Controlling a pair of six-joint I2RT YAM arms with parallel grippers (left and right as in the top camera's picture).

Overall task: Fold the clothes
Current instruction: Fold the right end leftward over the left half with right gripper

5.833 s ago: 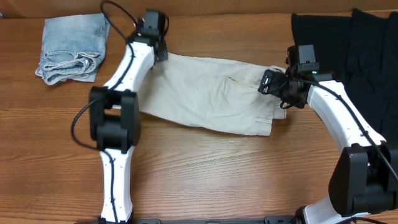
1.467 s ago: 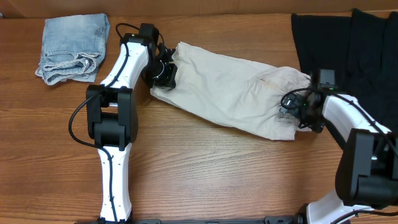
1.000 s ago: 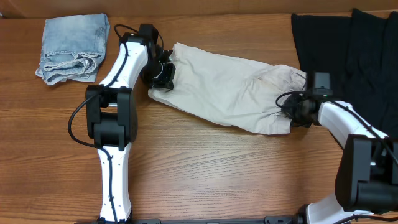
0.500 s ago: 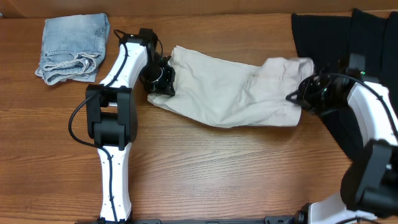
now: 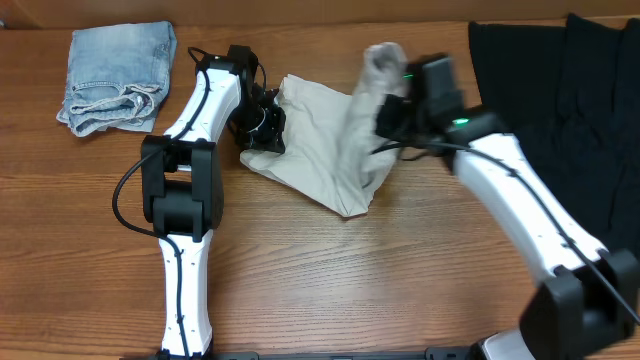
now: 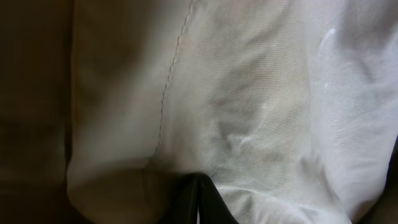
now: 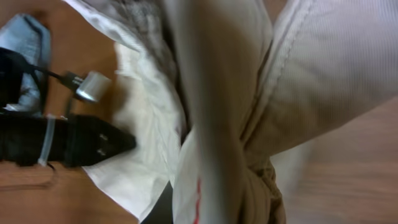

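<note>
A brown wood-grain table [image 5: 330, 290] carries everything. A wide sheet of black fabric [image 5: 560, 90] lies to the right of the cream-beige cotton shorts [image 5: 320, 140], apart from them. The shorts lie in the middle of the table, their left part flat on the wood and their right end raised off it and bunched above the rest, so the cloth slopes down to a point at the lower edge. A folded pile of light-blue denim [image 5: 115, 75] lies well to the left of the shorts.

The white right arm [image 5: 520, 190] reaches in from the lower right of the shorts. Its right gripper [image 5: 392, 95] is clamped on the raised end, and the right wrist view shows a thick twisted bundle of seamed cloth [image 7: 217, 93] hanging right in front of the lens. The white left arm [image 5: 205, 100] stands at the shorts' left side. Its left gripper [image 5: 262, 125] sits on the left edge; in the left wrist view the dark fingers [image 6: 202, 199] are pressed together with cloth [image 6: 249, 93] puckered around them.
</note>
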